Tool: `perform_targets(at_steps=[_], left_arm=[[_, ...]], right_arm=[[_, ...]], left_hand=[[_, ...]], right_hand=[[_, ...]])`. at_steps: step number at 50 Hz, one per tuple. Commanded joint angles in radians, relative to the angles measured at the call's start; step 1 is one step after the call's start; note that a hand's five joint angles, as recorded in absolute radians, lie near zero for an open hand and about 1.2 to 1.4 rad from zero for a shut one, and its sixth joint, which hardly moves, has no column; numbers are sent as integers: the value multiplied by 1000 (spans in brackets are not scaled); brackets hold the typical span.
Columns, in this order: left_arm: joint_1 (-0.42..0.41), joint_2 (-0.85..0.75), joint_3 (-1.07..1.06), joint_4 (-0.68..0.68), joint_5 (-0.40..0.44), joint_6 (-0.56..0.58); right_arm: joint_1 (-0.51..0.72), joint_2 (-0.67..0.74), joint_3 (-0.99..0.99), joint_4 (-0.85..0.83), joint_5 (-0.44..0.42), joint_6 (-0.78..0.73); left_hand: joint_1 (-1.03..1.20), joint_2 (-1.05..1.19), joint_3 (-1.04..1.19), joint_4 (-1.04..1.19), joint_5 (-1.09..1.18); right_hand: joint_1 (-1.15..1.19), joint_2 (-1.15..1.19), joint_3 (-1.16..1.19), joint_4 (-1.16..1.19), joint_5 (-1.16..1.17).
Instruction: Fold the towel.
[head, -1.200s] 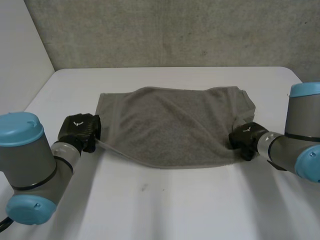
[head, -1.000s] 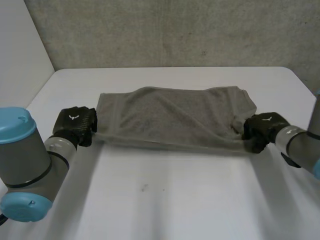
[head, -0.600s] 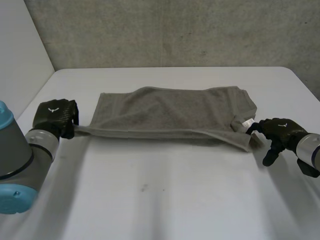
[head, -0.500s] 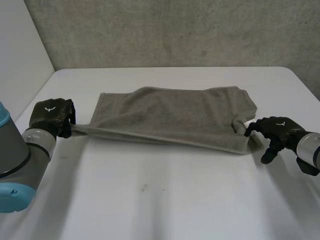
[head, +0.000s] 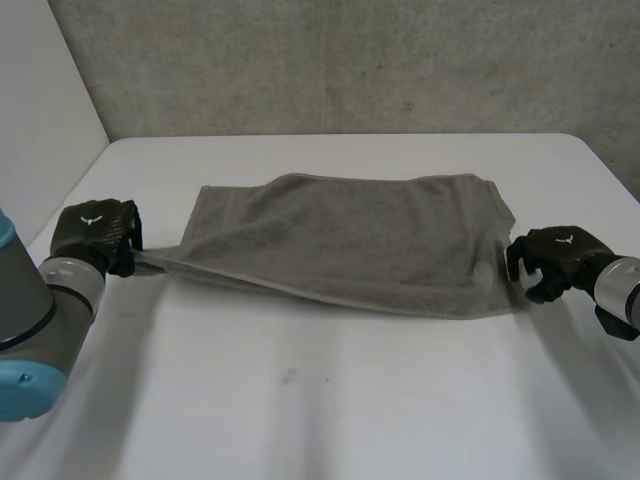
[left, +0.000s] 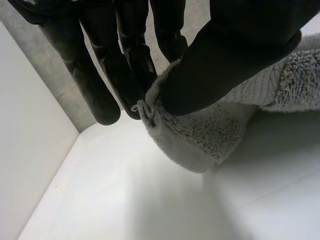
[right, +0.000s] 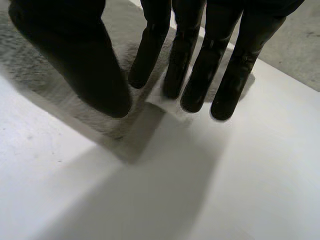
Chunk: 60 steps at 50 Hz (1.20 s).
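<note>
The grey towel (head: 340, 240) lies folded across the middle of the white table (head: 320, 400). Its near-left corner is drawn out into a point. My left hand (head: 95, 232) is shut on that corner, and in the left wrist view the thumb (left: 235, 55) pinches the towel's hem (left: 200, 140) against the fingers. My right hand (head: 555, 258) sits at the towel's right edge, close to the near-right corner. Through the right wrist view that hand (right: 70, 60) hovers over the flat towel corner (right: 30, 65) and its white label (right: 167, 105).
A grey wall runs behind the table, and a white wall stands at the left. The table's far edge and right edge lie a little beyond the towel.
Both hands pulled outward and stretched the towel. The right hand then let its corner go, and the near edge settled flat. The left hand drew farther left with its corner.
</note>
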<state>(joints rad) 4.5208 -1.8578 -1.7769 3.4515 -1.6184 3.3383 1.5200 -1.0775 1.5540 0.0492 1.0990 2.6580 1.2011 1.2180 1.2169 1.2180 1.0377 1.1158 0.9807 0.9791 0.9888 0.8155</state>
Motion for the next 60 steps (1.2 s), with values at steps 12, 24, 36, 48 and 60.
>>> perform_targets(at_steps=[12, 24, 36, 48, 60], left_arm=[[7, -4, -10, 0, 2, 0], [6, -8, -12, 0, 3, 0], [4, -14, -18, 0, 3, 0], [3, -20, -19, 0, 3, 0], [1, -21, -19, 0, 3, 0]], right_arm=[[17, 34, 29, -9, -25, -10], [19, 60, 37, -52, -27, -13], [37, 117, 0, -100, -18, -10], [61, 157, -38, -100, -15, -10], [89, 188, -107, -100, -8, -3]], left_hand=[[195, 178, 179, 178, 184], [195, 178, 179, 178, 184], [195, 178, 179, 178, 184], [195, 178, 179, 178, 184], [195, 178, 179, 178, 184]], right_hand=[[-529, -394, -392, -402, -403], [-567, -432, -430, -440, -441], [-376, -241, -239, -249, -250], [-312, -176, -175, -185, -186], [-121, 14, 16, 6, 5]])
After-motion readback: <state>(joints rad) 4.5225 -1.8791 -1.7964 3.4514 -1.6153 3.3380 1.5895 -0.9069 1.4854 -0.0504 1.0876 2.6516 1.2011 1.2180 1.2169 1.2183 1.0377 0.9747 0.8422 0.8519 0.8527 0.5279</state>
